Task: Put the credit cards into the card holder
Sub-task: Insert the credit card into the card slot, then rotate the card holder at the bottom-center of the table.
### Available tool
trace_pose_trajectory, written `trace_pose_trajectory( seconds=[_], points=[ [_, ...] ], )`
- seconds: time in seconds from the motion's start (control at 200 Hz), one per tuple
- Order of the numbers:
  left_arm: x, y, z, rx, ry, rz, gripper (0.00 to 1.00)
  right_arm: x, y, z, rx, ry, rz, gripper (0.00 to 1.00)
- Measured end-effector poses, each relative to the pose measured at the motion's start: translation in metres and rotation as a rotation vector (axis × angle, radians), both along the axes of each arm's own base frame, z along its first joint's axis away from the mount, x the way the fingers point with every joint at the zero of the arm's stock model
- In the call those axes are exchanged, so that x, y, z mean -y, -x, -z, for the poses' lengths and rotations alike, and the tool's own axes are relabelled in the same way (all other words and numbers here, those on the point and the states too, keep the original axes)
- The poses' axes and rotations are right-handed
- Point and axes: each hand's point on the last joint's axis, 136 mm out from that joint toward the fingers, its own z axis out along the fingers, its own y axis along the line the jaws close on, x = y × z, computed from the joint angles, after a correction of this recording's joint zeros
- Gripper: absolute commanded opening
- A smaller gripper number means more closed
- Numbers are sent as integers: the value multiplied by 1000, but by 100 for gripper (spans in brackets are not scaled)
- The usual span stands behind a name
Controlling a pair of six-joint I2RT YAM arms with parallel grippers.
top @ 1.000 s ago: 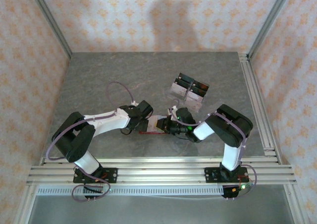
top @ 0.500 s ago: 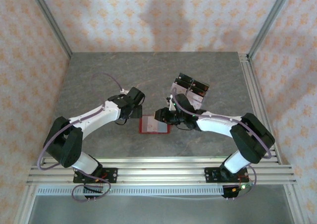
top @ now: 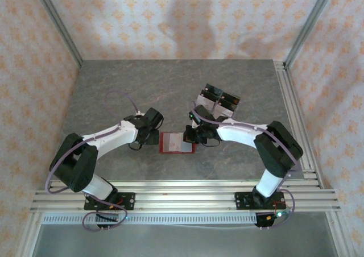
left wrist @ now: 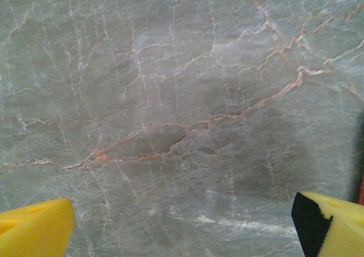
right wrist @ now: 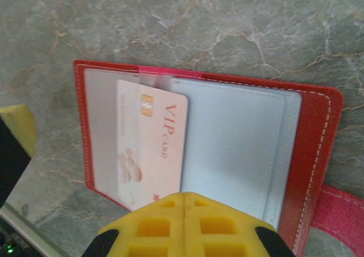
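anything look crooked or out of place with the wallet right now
Yes: the VIP card lies slightly askew in the open red wallet, its right edge crossing onto the pale blue pocket instead of lining up with the wallet's edges. Whether it is fully seated in a sleeve cannot be told.

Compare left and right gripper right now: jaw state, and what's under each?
The left gripper stands wide open; the right gripper is shut, pads pressed together, nothing visible between them. The left gripper looks down on marble table; the right gripper hangs over the open red card holder, where a pink VIP card lies on the inner pockets. Shared: yellow pads, neither holds anything, both flank the card holder.
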Motion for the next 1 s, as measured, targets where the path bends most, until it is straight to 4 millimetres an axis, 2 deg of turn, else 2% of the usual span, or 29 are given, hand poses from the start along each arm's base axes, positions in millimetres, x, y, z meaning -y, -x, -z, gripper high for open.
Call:
trace_pose_trajectory(
  seconds=[0.48,1.001],
  points=[
    [5,2,24,-39,15,7,100,-19,-7,21,-32,47,-28,1],
    [10,1,26,-33,9,23,100,-54,-7,19,-28,24,-87,1]
  ],
)
